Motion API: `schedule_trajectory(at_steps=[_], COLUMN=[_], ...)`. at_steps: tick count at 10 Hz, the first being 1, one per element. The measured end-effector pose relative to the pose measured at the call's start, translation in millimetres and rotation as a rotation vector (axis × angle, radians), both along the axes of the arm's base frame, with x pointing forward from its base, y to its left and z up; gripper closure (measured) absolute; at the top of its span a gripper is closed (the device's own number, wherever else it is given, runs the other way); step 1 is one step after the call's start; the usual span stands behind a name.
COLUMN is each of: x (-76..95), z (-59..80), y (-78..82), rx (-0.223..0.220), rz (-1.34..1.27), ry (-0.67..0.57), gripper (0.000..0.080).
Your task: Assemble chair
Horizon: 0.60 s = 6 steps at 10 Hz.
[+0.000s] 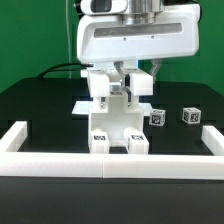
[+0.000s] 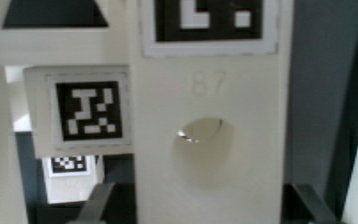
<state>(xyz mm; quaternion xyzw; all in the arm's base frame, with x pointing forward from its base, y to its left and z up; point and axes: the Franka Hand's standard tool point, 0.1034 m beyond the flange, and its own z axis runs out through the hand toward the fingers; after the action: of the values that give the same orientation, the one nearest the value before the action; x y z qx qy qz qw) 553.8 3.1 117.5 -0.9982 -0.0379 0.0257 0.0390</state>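
The partly built white chair (image 1: 118, 128) stands in the middle of the black table, with square tags on its two front blocks. My gripper (image 1: 124, 88) reaches down onto it from above. In the wrist view a tall white chair post (image 2: 202, 110) with a tag at one end and a round hole in its face fills the gap between my fingers (image 2: 108, 200). The gripper (image 2: 208, 200) is shut on this post. Beside it is another white chair piece (image 2: 51, 110) bearing a tag. Where the post meets the rest of the chair is hidden.
Two small tagged white blocks (image 1: 157, 117) (image 1: 190, 115) lie at the exterior view's right. A flat white board (image 1: 84, 105) lies behind the chair on the left. A low white border rail (image 1: 110, 166) runs along the front and up both sides.
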Motion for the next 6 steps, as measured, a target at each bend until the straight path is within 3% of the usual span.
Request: schedule_trajectory(at_steps=[6], x=[-5.0], z=[-14.2], y=[1.6], rx=[-0.004], rz=[0.000], ry=[0.022], gripper=[0.0509])
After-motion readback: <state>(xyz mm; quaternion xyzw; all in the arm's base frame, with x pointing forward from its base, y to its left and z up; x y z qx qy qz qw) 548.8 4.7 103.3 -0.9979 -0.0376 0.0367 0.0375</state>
